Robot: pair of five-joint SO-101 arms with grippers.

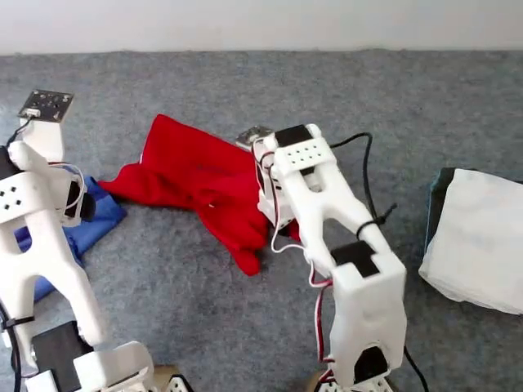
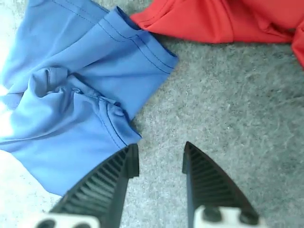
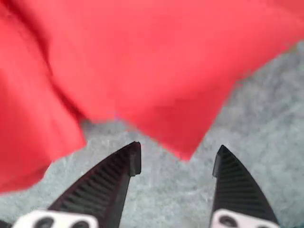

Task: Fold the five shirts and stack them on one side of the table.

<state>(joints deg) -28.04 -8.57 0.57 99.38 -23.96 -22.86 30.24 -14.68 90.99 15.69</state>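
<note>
A crumpled red shirt (image 1: 200, 184) lies in the middle of the grey carpeted table (image 1: 204, 310). The right arm stands over its right edge, and the right gripper (image 3: 178, 159) hangs open just above the carpet beside a corner of the red shirt (image 3: 142, 61). A blue shirt (image 1: 90, 216) lies bunched at the left, partly under the left arm. The left gripper (image 2: 159, 159) is open over bare carpet next to the blue shirt (image 2: 71, 99), holding nothing. A sleeve of the red shirt (image 2: 213, 19) touches the blue one.
At the right edge sits a folded white shirt (image 1: 478, 237) on top of a dark folded one (image 1: 435, 200). A pale wall (image 1: 261, 24) runs along the far edge. Bare carpet lies between the two arm bases (image 1: 229, 335).
</note>
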